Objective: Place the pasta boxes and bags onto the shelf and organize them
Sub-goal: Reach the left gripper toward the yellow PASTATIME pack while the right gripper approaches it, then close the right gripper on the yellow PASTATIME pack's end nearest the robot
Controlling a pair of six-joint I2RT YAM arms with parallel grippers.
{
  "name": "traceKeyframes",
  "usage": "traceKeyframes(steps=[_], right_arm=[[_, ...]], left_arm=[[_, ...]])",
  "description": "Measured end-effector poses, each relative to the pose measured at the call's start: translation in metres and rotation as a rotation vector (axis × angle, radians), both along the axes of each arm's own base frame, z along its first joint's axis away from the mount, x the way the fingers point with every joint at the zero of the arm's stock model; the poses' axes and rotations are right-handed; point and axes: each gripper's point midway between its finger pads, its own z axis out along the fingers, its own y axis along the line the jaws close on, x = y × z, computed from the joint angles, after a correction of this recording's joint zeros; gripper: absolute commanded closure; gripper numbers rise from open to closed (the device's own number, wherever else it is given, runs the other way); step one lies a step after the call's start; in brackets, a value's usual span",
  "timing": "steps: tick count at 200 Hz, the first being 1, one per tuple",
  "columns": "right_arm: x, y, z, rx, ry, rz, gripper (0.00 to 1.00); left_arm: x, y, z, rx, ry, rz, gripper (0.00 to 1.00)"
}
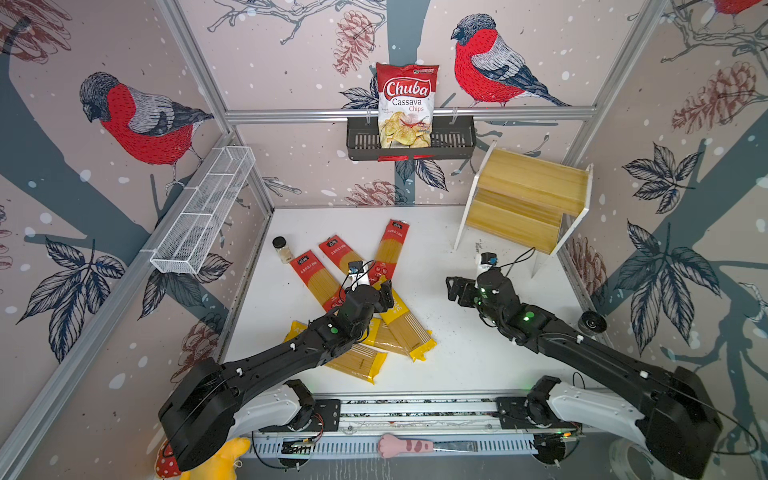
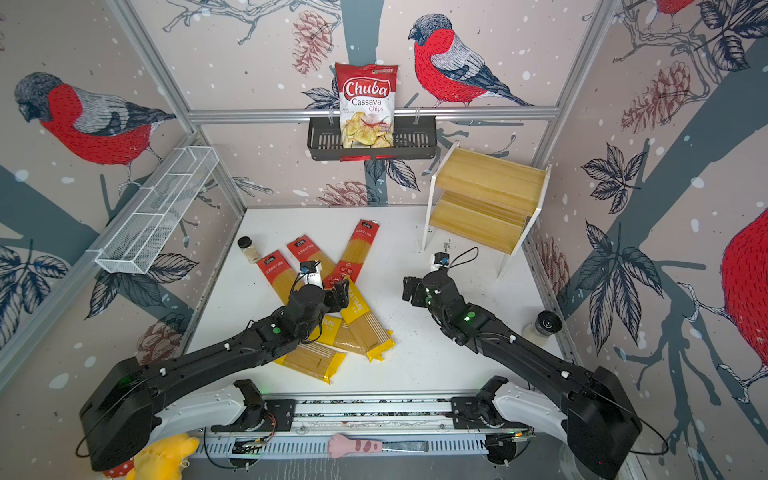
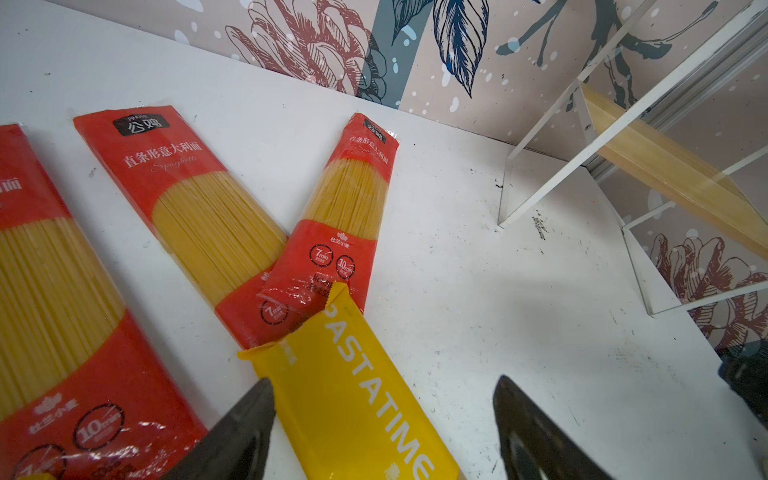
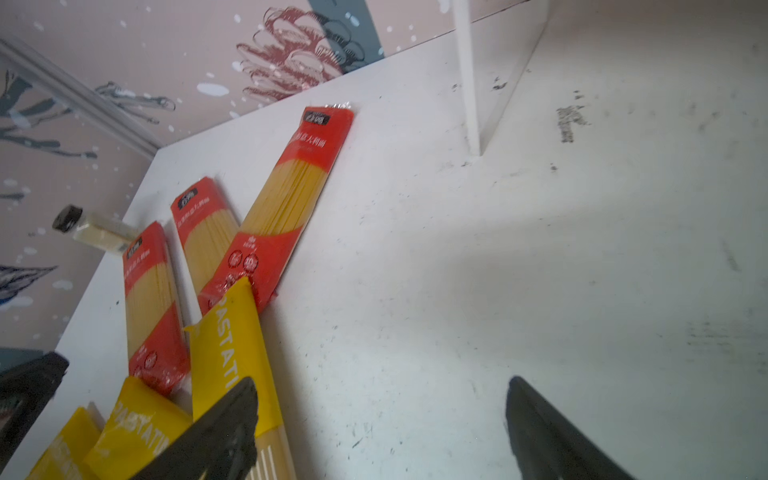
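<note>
The left fingers (image 3: 241,436) stand wide apart with nothing clamped between them. One tip is above the edge of the top yellow packet (image 3: 357,399), marked PASTATIME, and the other is over bare white surface (image 3: 519,291). That first tip does not touch the packet.

The far end of the top yellow packet overlaps the near ends of two red-ended packets that meet in a V. These are the middle red packet (image 3: 199,208) and the right red packet (image 3: 353,199), whose near end lies over the middle one's. The left red packet (image 3: 54,291) lies just beside them.

In a top view, the second yellow packet (image 1: 388,340) lies partly under the top one and the third yellow packet (image 1: 357,361) lies beside the second, nearer the robot's base, with the left arm above them. All six packets rest on the surface.

The right fingers (image 4: 220,432) are also spread wide and hold nothing. In both top views they hover over bare surface to the right of the pile, pointing toward it.

The shelf (image 1: 528,195) stands at the far right corner of the surface, set at an angle.

A small black-capped jar (image 1: 281,248) stands by the far end of the left red packet. On the back wall, a chips bag (image 1: 407,104) stands in a black basket (image 1: 453,141). A white wire basket (image 1: 203,208) hangs on the left wall.
</note>
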Motion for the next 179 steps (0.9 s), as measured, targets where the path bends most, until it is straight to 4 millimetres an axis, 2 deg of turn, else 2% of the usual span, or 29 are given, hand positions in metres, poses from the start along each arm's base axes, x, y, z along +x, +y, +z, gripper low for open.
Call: traceKeyframes(steps=[51, 117, 179], right_arm=[[-0.022, 0.042, -0.011, -0.106, 0.015, 0.137, 0.1], [-0.033, 0.065, -0.034, -0.15, 0.066, 0.211, 0.11], [-0.048, 0.085, -0.036, -0.118, 0.104, 0.28, 0.11]], left_arm=[[-0.005, 0.008, 0.002, -0.01, -0.004, 0.022, 0.19], [-0.011, 0.015, -0.008, 0.01, 0.038, 0.037, 0.19], [-0.014, 0.017, -0.005, -0.008, 0.05, 0.04, 0.2]])
